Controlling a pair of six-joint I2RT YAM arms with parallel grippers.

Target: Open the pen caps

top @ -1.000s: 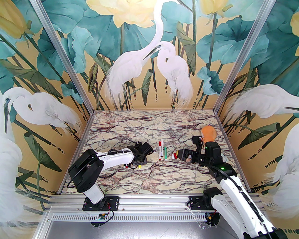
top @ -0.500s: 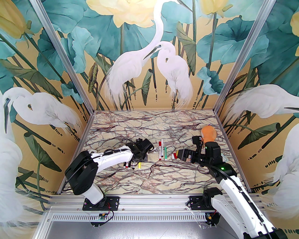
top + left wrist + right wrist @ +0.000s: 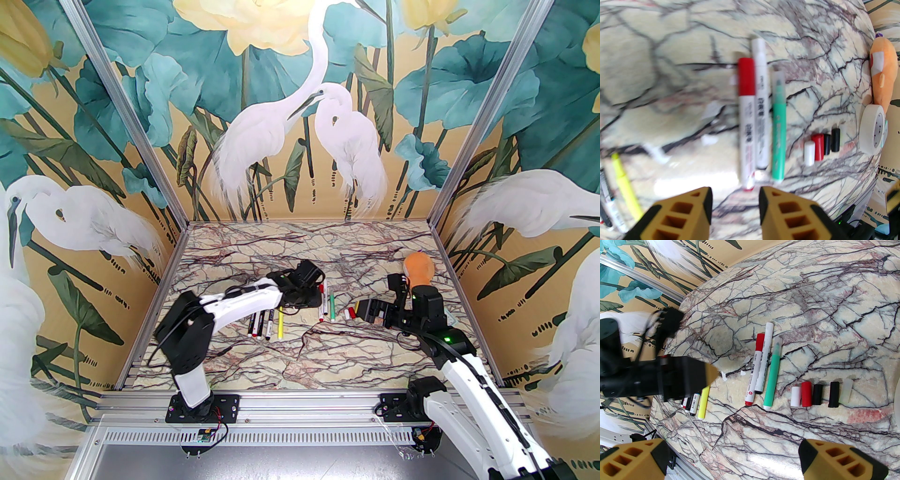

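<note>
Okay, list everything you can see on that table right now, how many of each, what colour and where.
capped pens: 3; red cap, white cap, green with clear cap; side by side, mid-table
loose caps: 5; white, red, black, black, clear; in a row right of those pens
other pens: yellow one plus several black-and-white; by the left arm, partly hidden
tape roll: 1; white; far right
plush toy: 1; orange; beside the tape
table: 1; veined marble
left gripper: open, empty, over the capped pens' near ends
right gripper: wide open, empty

A white cap [image 3: 796, 396], red cap [image 3: 806, 394], two black caps [image 3: 817, 394] and translucent cap [image 3: 846, 391] lie side by side.
</note>
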